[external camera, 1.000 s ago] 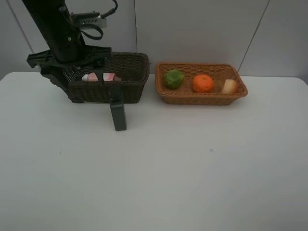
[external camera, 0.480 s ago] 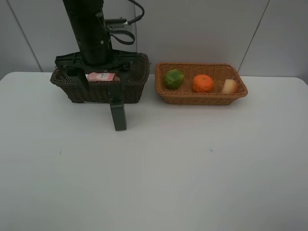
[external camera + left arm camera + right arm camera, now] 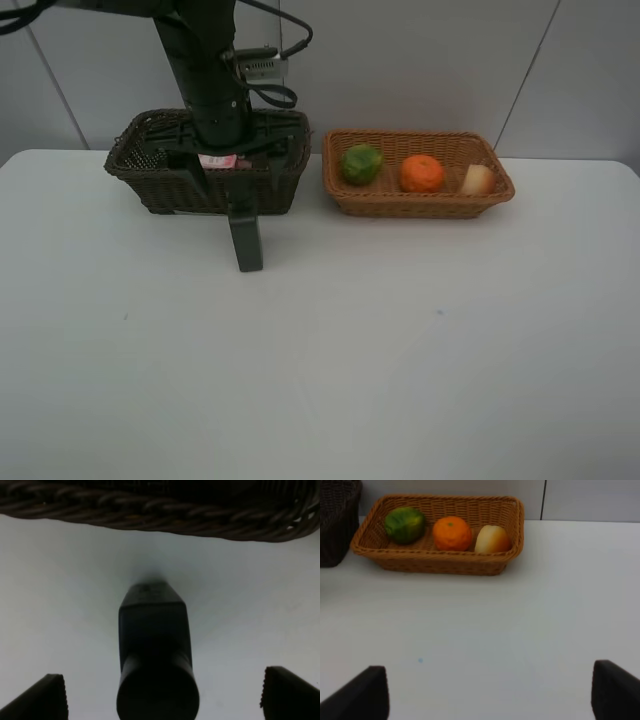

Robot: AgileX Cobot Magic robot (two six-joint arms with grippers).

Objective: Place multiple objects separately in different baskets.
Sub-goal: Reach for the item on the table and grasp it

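Observation:
A dark green bottle point(image 3: 246, 240) stands upright on the table in front of the dark brown basket point(image 3: 150, 190). A pink white-capped bottle point(image 3: 218, 160) lies inside that basket. My left gripper point(image 3: 231, 176) hangs open over the basket's front wall, above and behind the bottle. In the left wrist view the bottle point(image 3: 155, 650) sits between the spread fingertips point(image 3: 42, 700). The light tan basket point(image 3: 420, 207) holds a green fruit point(image 3: 361, 163), a mandarin point(image 3: 422, 173) and a pale red-orange fruit point(image 3: 478, 180). My right gripper point(image 3: 485, 695) is open and empty. The mauve cup is out of view.
The left arm's column point(image 3: 210, 70) rises over the dark basket. A grey wall stands close behind both baskets. The right wrist view shows the tan basket point(image 3: 440, 562) some way ahead across bare white table point(image 3: 480, 630).
The left arm has swung to the right over the dark basket and now stands above the green bottle. The bottle, the fruits and the baskets have not moved.

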